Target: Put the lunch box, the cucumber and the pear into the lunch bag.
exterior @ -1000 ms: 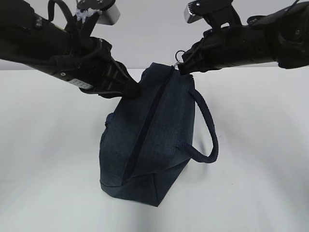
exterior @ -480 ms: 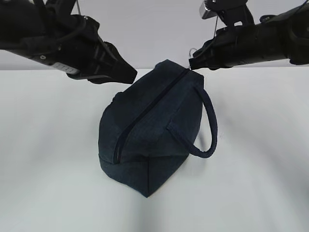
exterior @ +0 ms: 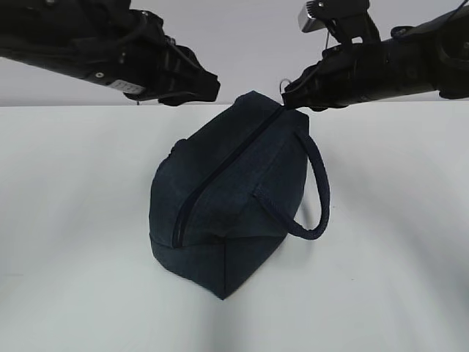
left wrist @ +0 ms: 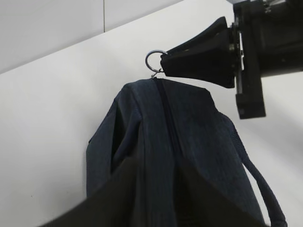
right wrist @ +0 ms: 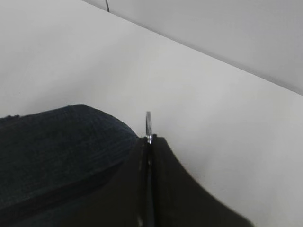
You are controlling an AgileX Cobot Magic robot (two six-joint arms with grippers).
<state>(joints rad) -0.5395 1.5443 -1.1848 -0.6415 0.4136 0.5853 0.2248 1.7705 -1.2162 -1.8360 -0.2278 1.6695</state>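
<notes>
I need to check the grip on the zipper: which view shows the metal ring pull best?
The left wrist view: the ring pull shows as an open loop at the right hand. The right wrist view shows it edge-on between the fingers; the exterior view only a sliver.

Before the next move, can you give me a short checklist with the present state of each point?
1. Right hand shut on the zipper ring: ok.
2. Left hand clear of the lunch bag: ok, it hangs above and to the side of the bag, touching no fabric.
3. Zipper closed along the bag's top: ok, no opening shows.
4. Bag resting on the table: ok, leaning toward its loop handle.
5. Lunch box, cucumber and pear inside: cannot tell, none is visible.
</notes>
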